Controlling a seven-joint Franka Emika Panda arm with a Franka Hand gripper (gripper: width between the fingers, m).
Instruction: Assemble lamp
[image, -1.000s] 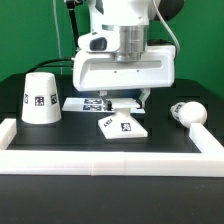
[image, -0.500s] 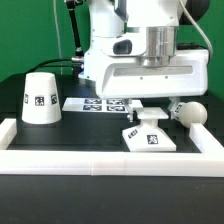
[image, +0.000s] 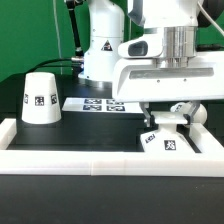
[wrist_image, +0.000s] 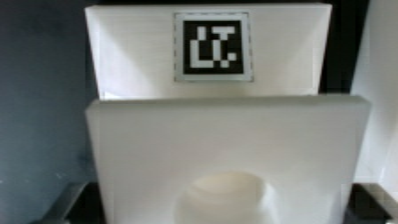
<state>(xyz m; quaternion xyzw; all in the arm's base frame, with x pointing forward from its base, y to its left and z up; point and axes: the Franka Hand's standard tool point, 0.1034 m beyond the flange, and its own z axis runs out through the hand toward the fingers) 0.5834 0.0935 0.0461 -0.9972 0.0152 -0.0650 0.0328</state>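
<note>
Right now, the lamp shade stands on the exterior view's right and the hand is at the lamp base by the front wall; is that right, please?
Not quite: the exterior view shows the lamp shade on its left. The hand is at the lamp base by the front wall, as you said.

The arm (image: 160, 70) runs off the exterior view's top and right edges, so a good chunk of it is just gone. It also covers one end of the marker board (image: 92, 103) and part of the bulb (image: 194, 112). The base (image: 168, 146) has its near edge tucked behind the border wall (image: 80, 160). The gripper (image: 163, 121) is big enough there to see it's pinching the base. The wrist view is pretty soft: the tag (wrist_image: 210, 47) is fuzzy and the round socket (wrist_image: 231, 196) gets chopped by the frame edge.
</note>
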